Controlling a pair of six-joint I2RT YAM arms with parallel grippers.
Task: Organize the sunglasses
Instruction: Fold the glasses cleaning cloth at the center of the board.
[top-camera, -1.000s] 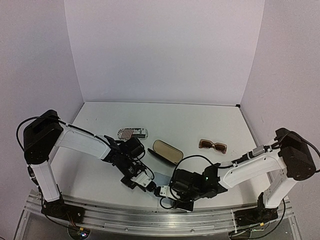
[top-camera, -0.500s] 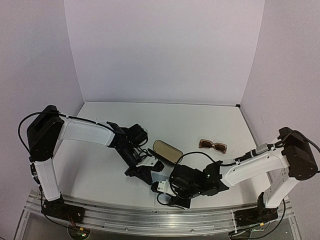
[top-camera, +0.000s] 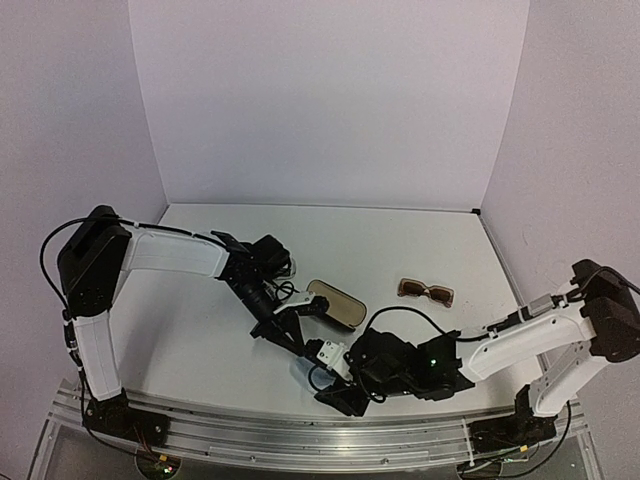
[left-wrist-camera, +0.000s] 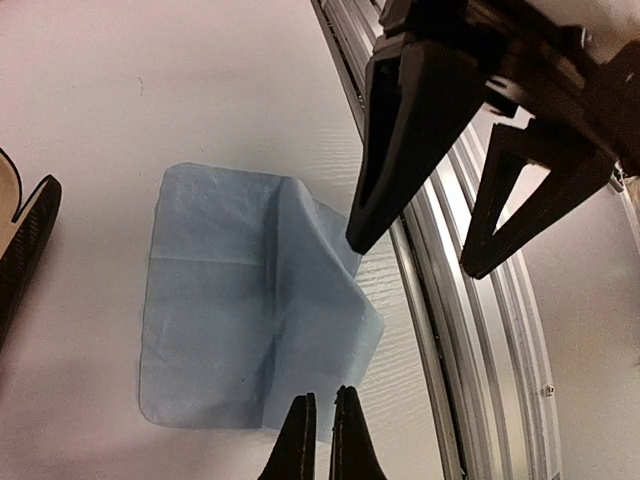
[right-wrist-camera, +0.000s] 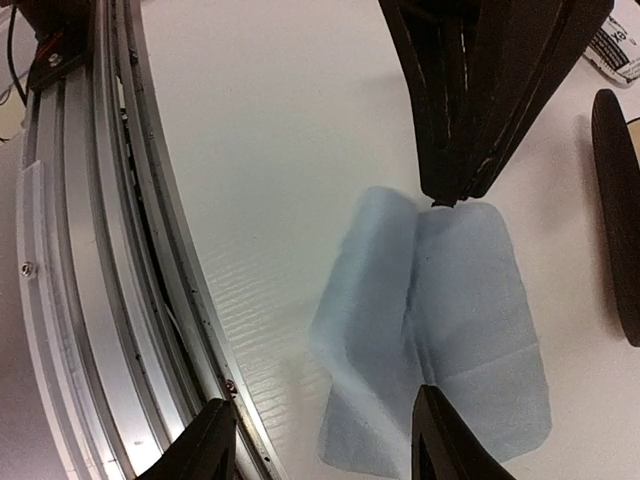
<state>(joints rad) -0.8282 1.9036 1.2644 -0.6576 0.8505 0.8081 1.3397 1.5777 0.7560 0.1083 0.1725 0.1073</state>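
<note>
Sunglasses: brown pair, well apart from both claws. Claws first.

Left claw: clenched, fingers pressed together with only a hairline slit between them. The tips sit on one edge of the cloth. A raised crease runs across the cloth from just that spot, so the edge reads as pinched. Right wrist view agrees: the black tips come down onto the cloth's far edge at the head of the crease.

Right claw: released, fingers spread wide, nothing between them. From the left wrist, one finger points down at the cloth's edge nearest the rail. Its tip is over the edge or just touching it; cannot tell which. The other finger hangs over the rail itself.

Cloth: pale blue, roughly square, lying on the white table. It is flat apart from the crease and one side curled up toward the rail. It sits between the two claws, close to the table's near edge.

Case: black, open, tan lining up, just beyond the cloth. Its dark rim shows at the edge of both wrist views, not touching the cloth.

Sunglasses lie on the table to the right of the case, near it but apart, with nothing touching them.
</note>
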